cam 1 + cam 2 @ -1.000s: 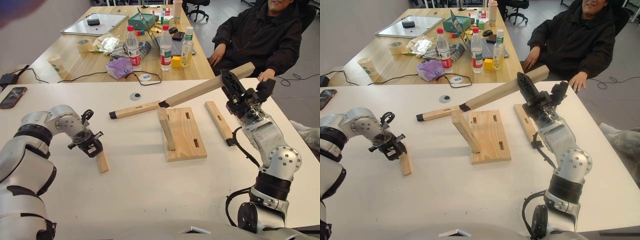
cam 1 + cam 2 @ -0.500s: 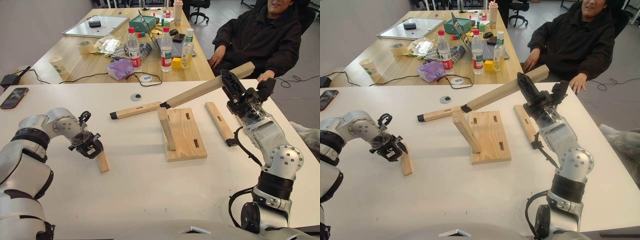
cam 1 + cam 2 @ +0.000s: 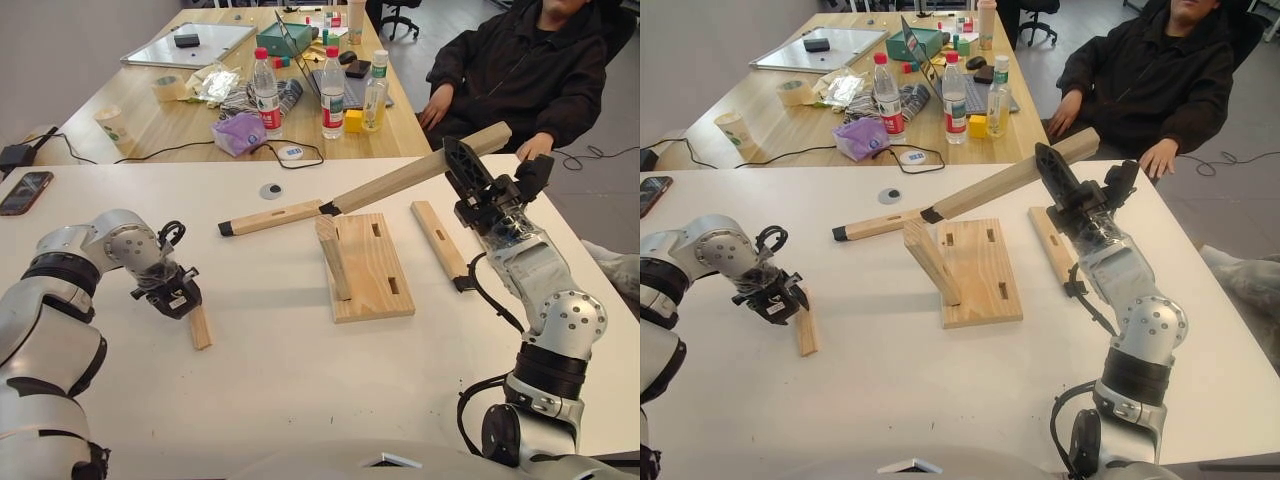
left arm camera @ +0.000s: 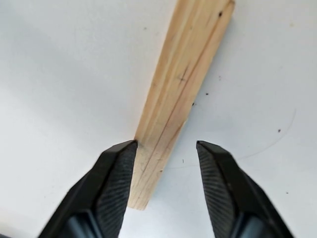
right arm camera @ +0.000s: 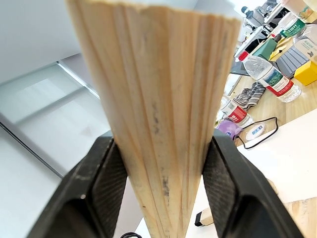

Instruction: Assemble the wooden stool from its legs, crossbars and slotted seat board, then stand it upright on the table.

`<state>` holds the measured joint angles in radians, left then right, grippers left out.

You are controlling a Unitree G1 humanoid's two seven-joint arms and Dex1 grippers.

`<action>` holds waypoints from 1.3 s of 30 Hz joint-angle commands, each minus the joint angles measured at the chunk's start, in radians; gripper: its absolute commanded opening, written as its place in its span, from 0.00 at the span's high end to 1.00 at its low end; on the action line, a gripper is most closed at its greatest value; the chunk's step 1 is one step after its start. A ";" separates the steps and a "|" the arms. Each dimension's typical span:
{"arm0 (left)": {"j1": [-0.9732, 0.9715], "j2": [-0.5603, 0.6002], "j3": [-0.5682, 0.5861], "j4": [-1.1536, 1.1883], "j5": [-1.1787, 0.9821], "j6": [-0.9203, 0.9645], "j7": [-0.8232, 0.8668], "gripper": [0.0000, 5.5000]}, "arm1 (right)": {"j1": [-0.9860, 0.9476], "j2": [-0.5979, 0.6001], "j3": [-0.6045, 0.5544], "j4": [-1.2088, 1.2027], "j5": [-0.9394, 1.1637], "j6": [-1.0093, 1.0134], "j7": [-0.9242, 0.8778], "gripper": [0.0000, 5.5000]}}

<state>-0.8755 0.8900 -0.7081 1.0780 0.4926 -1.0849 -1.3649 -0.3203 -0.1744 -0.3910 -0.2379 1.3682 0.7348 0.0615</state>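
Left gripper (image 4: pixel 167 146) gapes astride the crossbar (image 4: pixel 183 84) end, bar running lengthwise out between the jaws, well left of the seat (image 3: pixel 375 270) — right gripper (image 5: pixel 161 188) clamps a leg (image 3: pixel 400 180).

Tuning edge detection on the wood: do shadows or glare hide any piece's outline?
Left eye view: even light, no glare on the table, only a soft shadow by the seat board. Left wrist view: a faint shadow along one edge of the crossbar. Right wrist view: the leg in the right claw is evenly lit.
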 commanded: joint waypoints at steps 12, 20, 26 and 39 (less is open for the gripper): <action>-0.036 0.025 0.052 0.021 -0.006 0.026 -0.021 0.56 | -0.006 -0.033 0.002 -0.004 0.007 -0.013 0.008 0.62; -0.042 -0.001 0.066 0.036 0.007 0.007 0.007 0.56 | 0.003 -0.030 0.000 -0.014 0.003 -0.020 0.007 0.62; -0.005 -0.049 0.043 0.051 0.092 -0.017 0.191 0.56 | -0.004 -0.034 0.008 -0.015 -0.001 -0.015 0.005 0.62; -0.046 -0.054 0.019 0.116 0.133 0.003 0.162 0.56 | -0.016 -0.059 0.011 -0.001 0.011 -0.013 0.005 0.62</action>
<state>-0.9293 0.8472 -0.6897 1.1700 0.6362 -1.0927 -1.1458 -0.3201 -0.2140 -0.3816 -0.2352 1.3678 0.7222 0.0644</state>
